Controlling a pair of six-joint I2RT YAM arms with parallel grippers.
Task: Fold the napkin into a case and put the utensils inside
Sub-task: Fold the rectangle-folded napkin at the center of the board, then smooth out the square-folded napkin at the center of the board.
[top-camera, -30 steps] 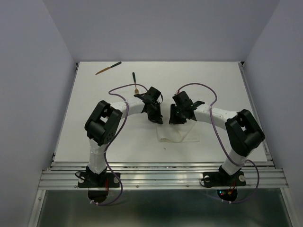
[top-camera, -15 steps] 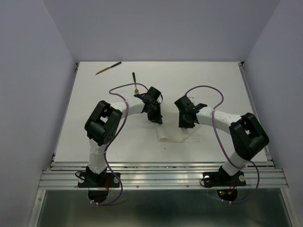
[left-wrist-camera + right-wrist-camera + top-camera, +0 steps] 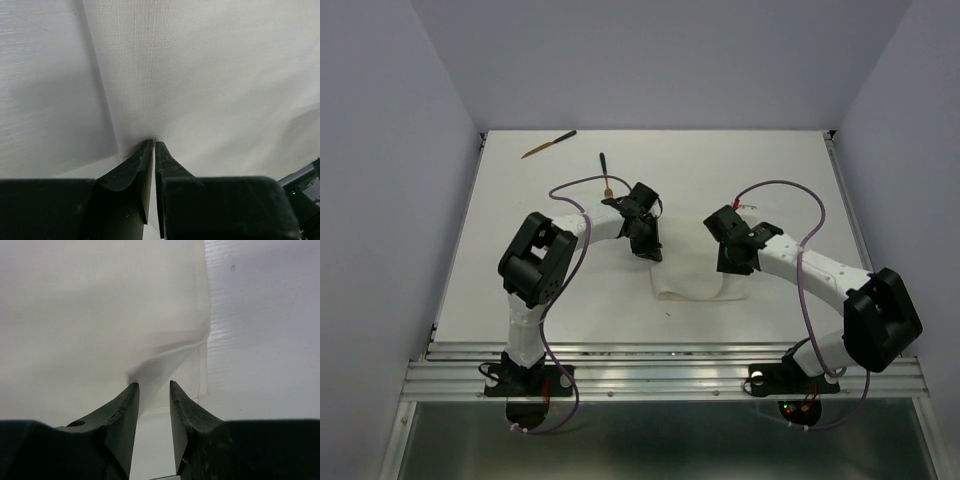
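Plainly the work is in its folding stage, with filling not yet begun. The white table [image 3: 780, 170] carries the napkin [image 3: 692, 290] near its front middle, lying as a flattened band between the two arms, wider than it is deep and seemingly already doubled over at least once, though how many layers it has cannot be told from above. It does not yet read as a finished case: no narrow pouch with an open mouth shows in any view. The left gripper [image 3: 153, 143] sits partway along the napkin's left edge, its jaws drawn almost together with only a sliver between them, and the cloth's edge runs straight into the tips, so it looks to be pinching the fabric. The right gripper [image 3: 152, 384] stands at the napkin's right end, jaws narrow but with a clear gap, and a peak of cloth rises up by the left finger, not gripped between the jaws. Far back on the left lies a brown utensil [image 3: 548, 145], and a second utensil [image 3: 604, 168] rests just behind the left arm; both are well apart from the napkin and untouched, so at least one more fold and all of the loading remain.
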